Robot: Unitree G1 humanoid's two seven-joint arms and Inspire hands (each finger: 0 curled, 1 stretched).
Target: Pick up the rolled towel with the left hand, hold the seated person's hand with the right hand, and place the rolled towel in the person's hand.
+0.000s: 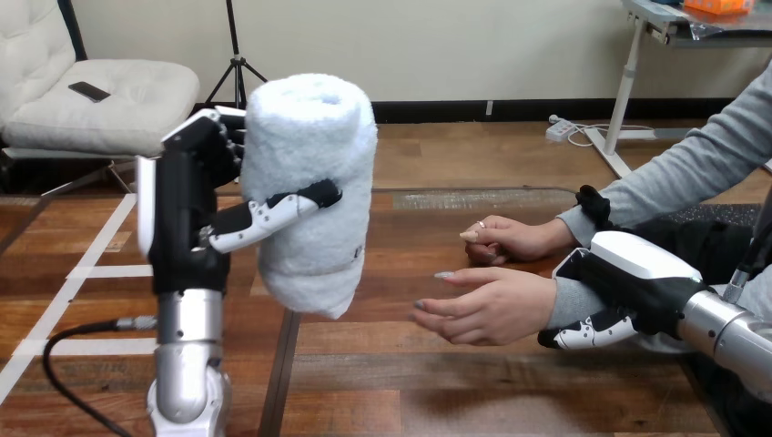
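Towel check: rolled towel (309, 182) stands upright in left robot hand (196, 209), lifted clear of the desk (455, 391). Thumb pinches across its front at mid-height and fingers curl round the back near the top. The lower end hangs free below the robot hand.

Right robot hand (637, 273) is clamped on the person's wrist, white shell over the grey sleeve and fingers curled underneath. Person's hand (492, 305) juts out just left of that robot hand, open, fingers loosely spread, palm roughly toward the towel. It sits right of and lower than the left robot hand, with a gap between. Person's second hand (505, 238) rests behind it, not involved.

Handling, my read:
- Light, soft terry that dents under the thumb.
- High friction, so slip is unlikely, and nothing is fragile.
- Risk is the roll unwinding or sagging if the grip loosens early.
- Mid-height hold looks right because it keeps the layers together.
- For handover, lead with the free lower end so the person's fingers close below the thumb, not on it.
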